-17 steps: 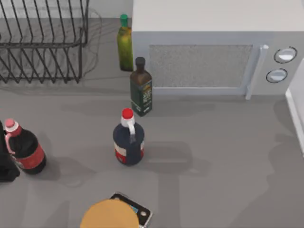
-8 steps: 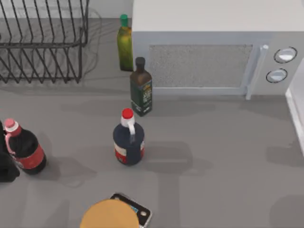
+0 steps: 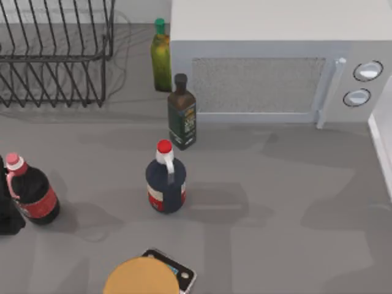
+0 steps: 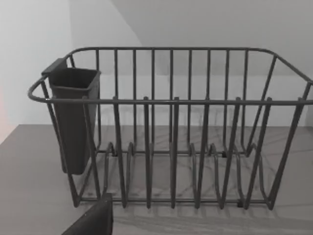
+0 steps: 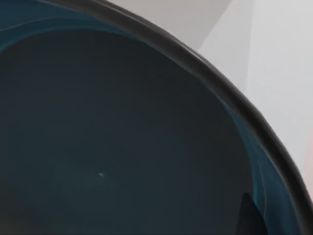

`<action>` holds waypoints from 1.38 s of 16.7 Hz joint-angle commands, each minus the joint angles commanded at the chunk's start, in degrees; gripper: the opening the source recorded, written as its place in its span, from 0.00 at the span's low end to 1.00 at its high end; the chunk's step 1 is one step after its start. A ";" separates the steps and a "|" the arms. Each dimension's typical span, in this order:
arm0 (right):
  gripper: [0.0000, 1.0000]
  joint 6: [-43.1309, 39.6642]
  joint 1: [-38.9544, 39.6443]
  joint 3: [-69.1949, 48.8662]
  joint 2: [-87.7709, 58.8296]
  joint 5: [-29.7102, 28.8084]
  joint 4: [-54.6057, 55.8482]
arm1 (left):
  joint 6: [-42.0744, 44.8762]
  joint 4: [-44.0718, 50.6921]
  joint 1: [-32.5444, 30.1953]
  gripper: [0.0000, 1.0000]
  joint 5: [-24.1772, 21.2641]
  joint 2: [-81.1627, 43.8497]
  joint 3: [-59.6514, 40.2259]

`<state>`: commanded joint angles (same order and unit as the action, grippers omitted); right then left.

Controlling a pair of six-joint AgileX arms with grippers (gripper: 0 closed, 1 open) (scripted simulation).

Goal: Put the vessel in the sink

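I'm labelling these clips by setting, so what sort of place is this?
Most likely a kitchen counter: a microwave at the back, a wire dish rack beside it, and bottles of oil and sauce on the grey worktop.

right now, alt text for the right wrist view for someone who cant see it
The glossy teal-blue inside of a wide, shallow bowl sits very close to the camera, its dark rim curving across the picture. Beyond the rim is a plain pale background.
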<state>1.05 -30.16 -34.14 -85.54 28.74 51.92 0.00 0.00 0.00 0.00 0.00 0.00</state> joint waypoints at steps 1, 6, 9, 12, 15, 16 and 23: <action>0.00 0.00 0.00 0.00 0.00 0.00 0.00 | 0.00 0.00 0.00 1.00 0.00 0.00 0.00; 0.00 2.05 2.96 -0.20 -4.28 -0.30 3.94 | 0.00 0.00 0.00 1.00 0.00 0.00 0.00; 0.00 4.28 6.63 0.39 -13.12 -0.62 13.31 | 0.00 0.00 0.00 1.00 0.00 0.00 0.00; 0.00 4.71 7.67 2.03 -24.42 -0.79 26.91 | 0.00 0.00 0.00 1.00 0.00 0.00 0.00; 0.00 3.00 5.17 4.13 -34.21 -0.77 39.08 | 0.00 0.00 0.00 1.00 0.00 0.00 0.00; 0.00 2.17 3.85 4.75 -36.59 -0.72 41.95 | 0.00 0.00 0.00 1.00 0.00 0.00 0.00; 0.00 -0.21 -0.09 6.10 -41.46 -0.53 47.45 | 0.00 0.00 0.00 1.00 0.00 0.00 0.00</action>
<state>0.83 -30.25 -28.04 -126.99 28.21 99.37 0.00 0.00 0.00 0.00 0.00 0.00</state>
